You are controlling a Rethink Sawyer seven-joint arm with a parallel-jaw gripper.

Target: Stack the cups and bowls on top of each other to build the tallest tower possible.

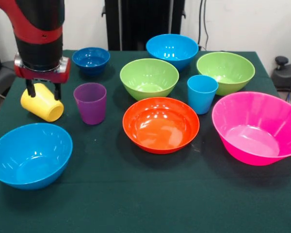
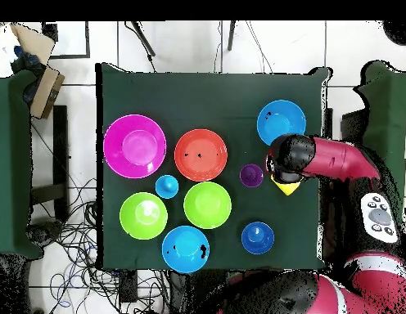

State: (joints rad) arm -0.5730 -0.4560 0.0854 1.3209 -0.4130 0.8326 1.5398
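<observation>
**Gripper open over tilted yellow cup, left part of table**

Gripper (image 1: 43, 91) at the front view's left, just below the red and black arm (image 1: 38, 34). Two dark fingers (image 1: 30, 89) straddling the yellow cup (image 1: 42, 103) near its closed end, not gripping its sides; open about the cup. Cup tipped well over toward its side, open mouth facing lower right. Cannot tell whether its low edge touches the green tablecloth (image 1: 136, 194) or is just clear. From overhead, only a yellow wedge (image 2: 286, 186) seen under the arm's wrist (image 2: 293, 155).

Purple cup (image 1: 90, 103) upright just beside the yellow one, apart from it. Light blue cup (image 1: 202, 93) upright between the orange bowl (image 1: 160, 124) and the right-hand lime green bowl (image 1: 226, 72), in front of that bowl.

Bowls all upright, open side up, none nested:
- light blue bowl (image 1: 30, 154) at front left, near the yellow cup
- small dark blue bowl (image 1: 90, 59) at back left, behind the gripper
- second lime green bowl (image 1: 149, 77) mid table, behind the orange
- second light blue bowl (image 1: 172, 50) at the back
- large pink bowl (image 1: 258, 127) at front right

No stack on the table; every piece separate.
</observation>
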